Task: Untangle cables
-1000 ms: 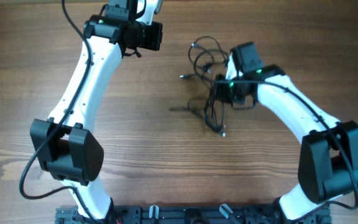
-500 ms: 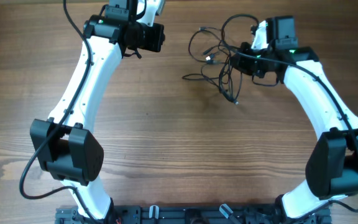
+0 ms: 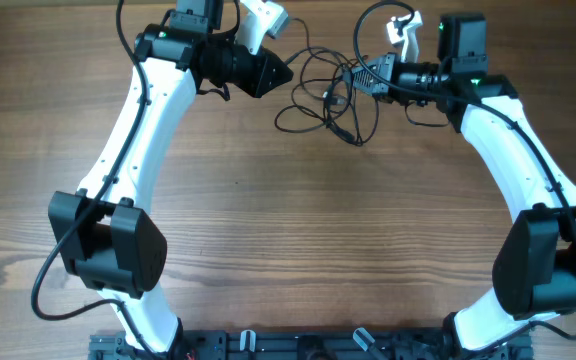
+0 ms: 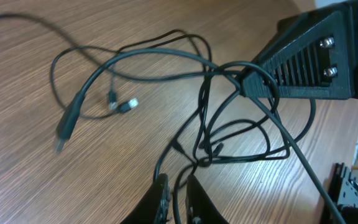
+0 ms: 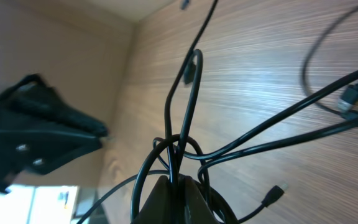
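Cables (image 3: 329, 97) swung toward left gripper (image 3: 286, 72), right gripper (image 3: 361, 76) clamped on them, left empty (fingers (image 4: 159, 199) nearly touching)

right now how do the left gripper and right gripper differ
The right gripper is clamped on the cables; the left gripper is shut beside them, pinching no strand. The right gripper points leftward, the left gripper rightward. Both are black and closed.

Thin black cables (image 3: 340, 92), tangled loose loops, plug ends showing, held above table (image 3: 268, 230).
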`<move>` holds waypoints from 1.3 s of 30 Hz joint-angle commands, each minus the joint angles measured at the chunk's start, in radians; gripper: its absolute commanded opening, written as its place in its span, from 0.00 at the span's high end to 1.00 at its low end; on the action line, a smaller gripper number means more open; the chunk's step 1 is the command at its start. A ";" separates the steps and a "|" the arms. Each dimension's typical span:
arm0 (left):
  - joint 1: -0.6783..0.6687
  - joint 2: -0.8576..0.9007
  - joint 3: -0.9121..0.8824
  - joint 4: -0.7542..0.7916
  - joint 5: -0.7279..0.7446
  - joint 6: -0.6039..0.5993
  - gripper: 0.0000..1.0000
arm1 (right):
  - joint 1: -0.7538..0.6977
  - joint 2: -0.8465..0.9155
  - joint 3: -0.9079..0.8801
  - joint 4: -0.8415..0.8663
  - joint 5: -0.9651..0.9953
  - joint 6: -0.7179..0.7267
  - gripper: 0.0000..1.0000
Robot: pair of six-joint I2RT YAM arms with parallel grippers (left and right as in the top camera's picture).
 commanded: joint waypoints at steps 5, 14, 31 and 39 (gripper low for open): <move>0.008 -0.015 0.003 -0.002 0.053 0.053 0.89 | -0.005 -0.003 0.024 0.048 -0.209 -0.001 0.95; 0.008 -0.015 0.003 -0.002 0.068 0.089 0.88 | -0.005 -0.026 0.024 0.061 -0.261 0.003 0.95; 0.007 -0.015 0.002 -0.024 0.206 0.112 0.55 | -0.005 -0.032 0.024 0.160 -0.262 0.092 0.95; 0.007 -0.010 0.002 -0.023 0.206 0.112 0.53 | -0.005 -0.032 0.024 0.265 -0.336 0.174 0.95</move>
